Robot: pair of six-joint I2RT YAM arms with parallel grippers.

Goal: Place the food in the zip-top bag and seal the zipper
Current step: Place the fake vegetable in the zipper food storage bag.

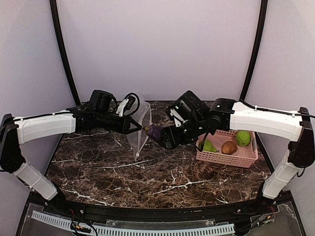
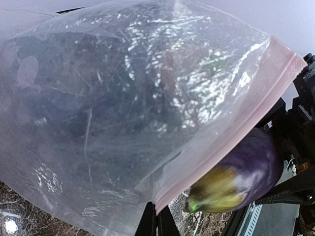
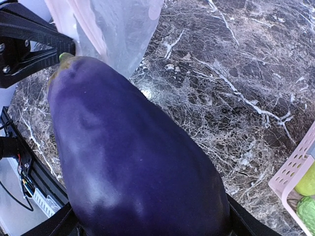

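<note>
Brown marble surface (image 1: 147, 172) with white veins runs under both arms, with pale lilac walls behind.

The left pincer (image 2: 157, 222) is pressed together on the bag (image 2: 123, 98). It pinches the bag's edge partway along the pink zipper (image 2: 236, 132) strip. From that grip the clear bag stands up in a crumpled sheet, with one white dot showing on its film. The zipper runs slantwise away from the fingertips. Whether the bag's bottom touches the surface cannot be told.

The right pincer (image 1: 165, 137) clamps the eggplant (image 3: 133, 157), its fingers spread wide around the thick purple body. The eggplant's green stem end points at the bag and sits just beside the zipper. In the left wrist view it lies under the pink strip, and the strip crosses in front of it. Whether the tip is inside the mouth is unclear.

Well apart from the bag, on the right arm's side, a pink basket (image 1: 246, 158) rests on the surface. In it lie the pear (image 1: 208, 146), the brown lump (image 1: 229, 147) and the round green fruit (image 1: 242, 137).
</note>
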